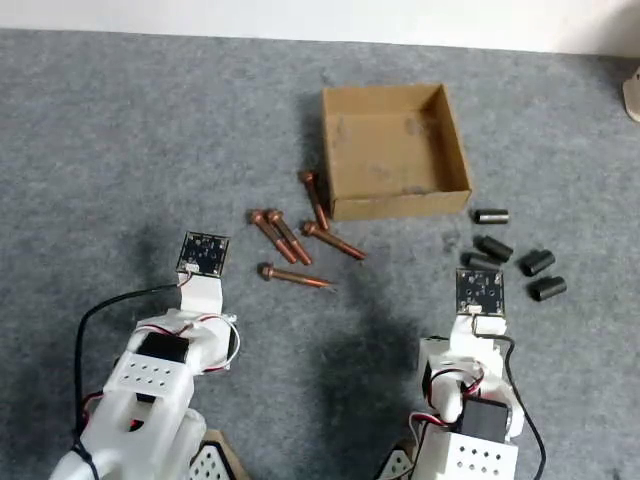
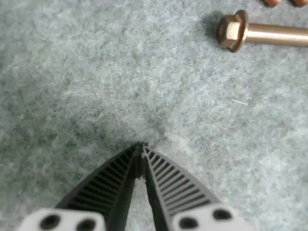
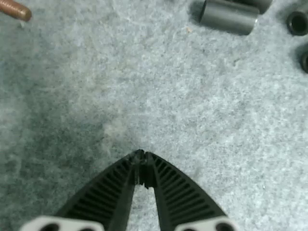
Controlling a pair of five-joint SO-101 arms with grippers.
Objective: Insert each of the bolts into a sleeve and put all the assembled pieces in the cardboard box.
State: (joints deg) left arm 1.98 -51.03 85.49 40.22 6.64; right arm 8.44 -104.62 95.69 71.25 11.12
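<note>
Several copper bolts (image 1: pixel 293 238) lie loose on the grey carpet just left of the open cardboard box (image 1: pixel 395 195), which holds nothing. Several black sleeves (image 1: pixel 492 247) lie scattered right of the box's front corner. My left gripper (image 2: pixel 141 147) is shut with nothing in it, low over bare carpet, a short way from the nearest bolt (image 2: pixel 262 33). My right gripper (image 3: pixel 139 156) is likewise shut on nothing above the carpet, with a sleeve (image 3: pixel 228 17) lying on its side ahead of it and a bolt tip (image 3: pixel 14 9) off to one side.
The left arm (image 1: pixel 160 360) and the right arm (image 1: pixel 475 400) stand at the near edge of the carpet. Bare carpet lies between the arms and the parts. A pale object (image 1: pixel 632 95) sits at the far right edge.
</note>
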